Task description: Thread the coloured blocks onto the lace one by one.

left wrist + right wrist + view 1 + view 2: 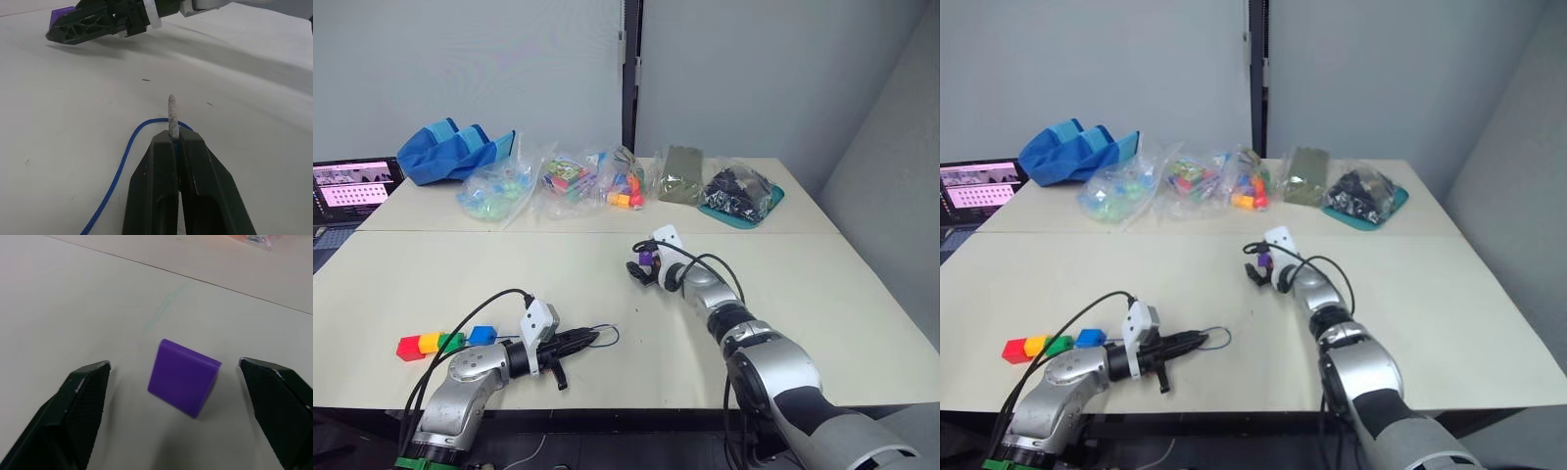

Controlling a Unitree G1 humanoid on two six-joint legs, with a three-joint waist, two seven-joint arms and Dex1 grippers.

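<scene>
One smooth purple cube (183,383), flexible lace (171,113)

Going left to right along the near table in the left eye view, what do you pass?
red block → orange-yellow block → green block → blue block → left gripper holding the lace → purple block between the right gripper fingers

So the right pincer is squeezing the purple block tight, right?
Not squeezing. The right wrist view shows the right pincer open, its fingers standing apart on either side of the purple block, which rests on the table untouched.
</scene>
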